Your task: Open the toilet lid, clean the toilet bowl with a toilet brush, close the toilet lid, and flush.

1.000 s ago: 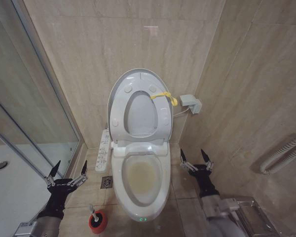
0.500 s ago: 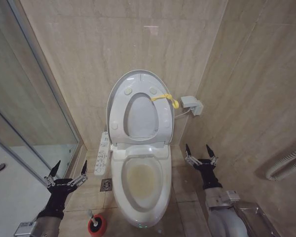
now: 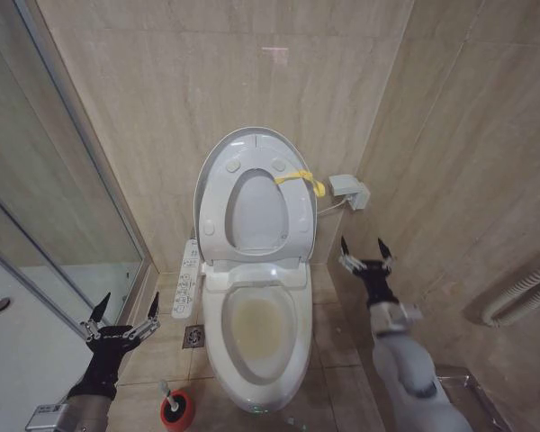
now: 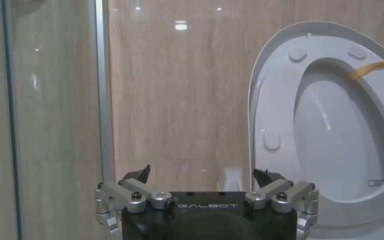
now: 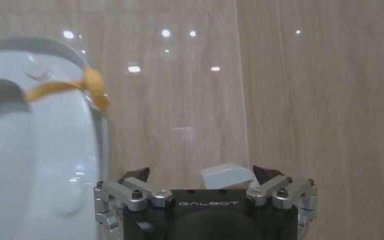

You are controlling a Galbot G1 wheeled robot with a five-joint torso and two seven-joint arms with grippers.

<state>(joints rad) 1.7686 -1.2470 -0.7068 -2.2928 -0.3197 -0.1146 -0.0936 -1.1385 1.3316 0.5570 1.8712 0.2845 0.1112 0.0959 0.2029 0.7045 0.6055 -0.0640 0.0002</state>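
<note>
- We see the large glossy white oval plastic toilet lid [image 3: 255,144] raised upright against the beige tiled wall [image 3: 207,81], the white seat ring with an oval hole [image 3: 255,211] raised flat against it.
- A small yellow loop tag [image 3: 299,177] hangs at the raised lid's right edge; it also shows in the left wrist view [image 4: 379,67] and the right wrist view [image 5: 78,87].
- The white elongated ceramic toilet bowl [image 3: 255,333] stands uncovered, brownish-yellow staining inside; the white button panel arm [image 3: 188,274] runs along its left side.
- The small toilet brush with dark bristle head and thin pale handle [image 3: 168,392] stands in its small red round cup holder [image 3: 177,409] on the floor, left of the bowl's front end, near the square floor drain [image 3: 194,336].
- Our left gripper [image 3: 123,310] hangs low over the floor left of the bowl, above the brush, fingers spread apart, gripping nothing.
- Our right gripper [image 3: 366,250] is held up right of the bowl, below the small grey wall box [image 3: 349,189], fingers spread apart, empty, touching nothing.
- The glass shower partition [image 3: 45,198] stands at far left.
</note>
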